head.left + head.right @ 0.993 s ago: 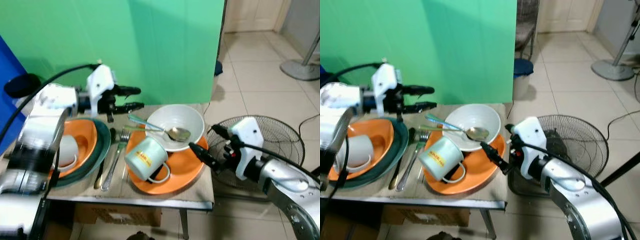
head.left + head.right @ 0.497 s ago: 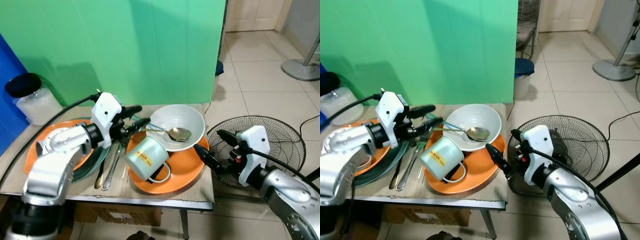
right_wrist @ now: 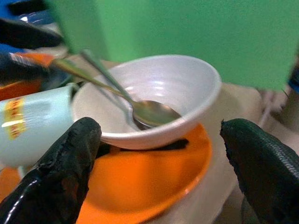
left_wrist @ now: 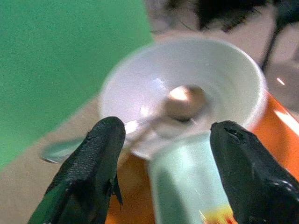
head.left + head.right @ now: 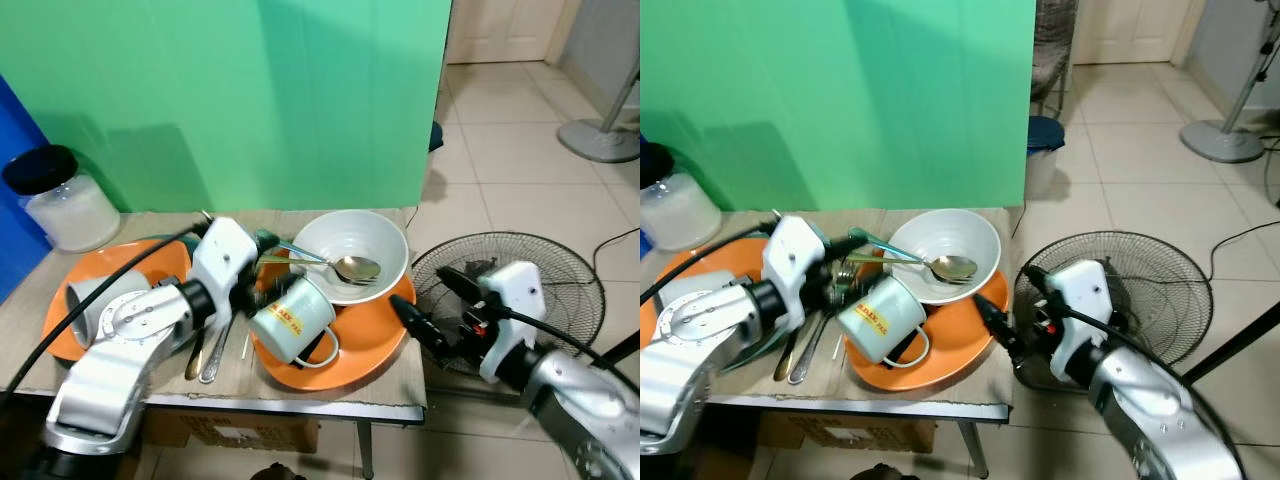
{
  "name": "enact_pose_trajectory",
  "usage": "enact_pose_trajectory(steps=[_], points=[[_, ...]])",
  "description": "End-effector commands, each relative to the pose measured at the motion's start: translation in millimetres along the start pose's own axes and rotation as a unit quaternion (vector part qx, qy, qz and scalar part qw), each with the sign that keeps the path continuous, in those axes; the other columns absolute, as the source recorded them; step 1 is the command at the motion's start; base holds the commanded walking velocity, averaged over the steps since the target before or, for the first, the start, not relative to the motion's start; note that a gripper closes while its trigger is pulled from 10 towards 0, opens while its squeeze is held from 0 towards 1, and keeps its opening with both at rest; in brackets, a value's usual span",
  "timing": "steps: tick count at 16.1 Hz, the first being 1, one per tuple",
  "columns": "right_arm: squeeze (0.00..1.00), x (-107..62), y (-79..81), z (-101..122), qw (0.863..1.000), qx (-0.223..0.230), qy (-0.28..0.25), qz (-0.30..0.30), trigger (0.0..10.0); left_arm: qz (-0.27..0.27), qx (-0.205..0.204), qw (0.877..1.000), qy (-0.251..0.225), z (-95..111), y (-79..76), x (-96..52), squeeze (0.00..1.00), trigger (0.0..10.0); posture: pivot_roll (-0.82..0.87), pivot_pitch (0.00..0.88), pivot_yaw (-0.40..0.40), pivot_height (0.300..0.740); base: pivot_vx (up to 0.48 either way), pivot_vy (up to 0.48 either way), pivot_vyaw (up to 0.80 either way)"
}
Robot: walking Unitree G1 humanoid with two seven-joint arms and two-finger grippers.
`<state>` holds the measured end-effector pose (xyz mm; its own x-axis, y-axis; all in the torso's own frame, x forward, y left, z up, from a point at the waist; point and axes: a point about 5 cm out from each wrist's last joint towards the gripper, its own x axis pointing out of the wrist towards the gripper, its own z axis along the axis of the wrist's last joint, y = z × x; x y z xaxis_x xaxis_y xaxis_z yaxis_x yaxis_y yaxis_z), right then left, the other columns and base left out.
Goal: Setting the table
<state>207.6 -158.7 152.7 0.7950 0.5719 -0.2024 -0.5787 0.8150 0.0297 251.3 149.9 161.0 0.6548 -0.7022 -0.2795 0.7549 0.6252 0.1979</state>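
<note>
Shiny metal spoon (image 5: 345, 265) with pale teal handle, in white bowl (image 5: 378, 240).

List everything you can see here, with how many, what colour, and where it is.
Bowl: 1, white, on right orange plate.
Spoon and fork: 1 each, silver, in bowl.
Mug: 1, pale green, on its side on right plate.
Plates: 2, orange, right and left on table.
Cutlery: silver, between plates.
Jar: 1, black lid, table's back left.
Fan: 1, black, floor right.
Left gripper: open, by spoon and fork handles.
Right gripper: open, at right plate's edge.
</note>
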Motion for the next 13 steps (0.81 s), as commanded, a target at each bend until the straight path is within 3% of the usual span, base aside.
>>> enact_pose_trajectory(steps=[1, 3, 5, 9, 10, 12, 13], points=[[1.0, 3.3, 3.6, 2, 1.0, -0.005, -0.002, 0.025, 10.0, -0.011, 0.003, 1.0, 0.018, -4, -1.0, -3.3, 0.73, 10.0, 0.02, 0.0, 0.11, 0.74, 0.0, 0.0, 0.0], [1.0, 4.5, 0.1, 6, 0.999, -0.014, 0.0, 0.031, 10.0, -0.011, 0.002, 0.999, 0.04, -12, -0.3, -8.5, 0.3, 10.0, 0.02, 0.0, 0.098, 0.74, 0.0, 0.0, 0.0], [1.0, 3.7, -0.5, 4, 0.999, -0.016, 0.006, 0.033, 10.0, -0.037, -0.015, 0.998, 0.045, -14, -7.3, -12.6, 0.0, 10.0, 0.03, 0.0, 0.098, 0.74, 0.0, 0.0, 0.0], [1.0, 3.4, 5.0, 1, 0.998, -0.012, 0.022, 0.063, 10.0, -0.077, -0.064, 0.993, 0.069, -27, -13.9, -15.9, 0.0, 10.0, 0.03, 0.0, 0.095, 0.74, 0.0, 0.0, 0.0], [0.92, 3.7, 4.8, 2, 0.998, -0.013, 0.022, 0.066, 10.0, -0.06, -0.09, 0.991, 0.083, -32, -7.9, -9.9, 0.0, 10.0, 0.03, 0.0, 0.096, 0.74, 0.0, 0.0, 0.0], [0.95, 2.4, 3.6, 2, 0.997, -0.015, 0.022, 0.066, 10.0, -0.045, -0.097, 0.987, 0.116, -38, -3.7, -9.7, 0.0, 10.0, 0.02, 0.0, 0.101, 0.74, 0.0, 0.0, 0.0], [0.96, 1.8, 3.2, 3, 0.998, -0.014, 0.021, 0.065, 10.0, -0.043, -0.105, 0.986, 0.121, -38, -3.3, -10.2, 0.22, 10.0, 0.02, 0.0, 0.101, 0.74, 0.0, 0.0, 0.0]])
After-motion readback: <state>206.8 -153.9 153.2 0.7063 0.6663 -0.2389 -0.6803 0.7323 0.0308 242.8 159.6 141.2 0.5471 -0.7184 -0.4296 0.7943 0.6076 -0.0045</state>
